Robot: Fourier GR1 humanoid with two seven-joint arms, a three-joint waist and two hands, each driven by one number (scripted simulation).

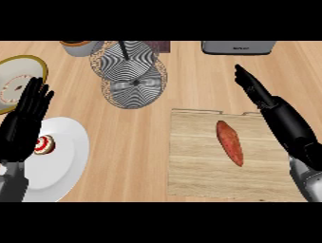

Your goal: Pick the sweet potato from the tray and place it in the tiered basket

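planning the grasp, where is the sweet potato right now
In the head view the sweet potato lies on the wooden tray at lower right, just left of the right hand, with the tiered basket up and to its left.

A: Noting the counter (198, 78): light wood, smooth. The tray (191, 166): paler wood, grained, matt.
B: Agreed. The tiered basket (132, 92): wire mesh. The plate (65, 161): white, smooth. The sweet potato (229, 142): matt skin.

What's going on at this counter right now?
The sweet potato lies untouched on the wooden tray. The right hand is stretched out with straight fingers over the tray's far right corner, holding nothing. The left hand rests open at the left. The tiered basket stands beyond the tray.
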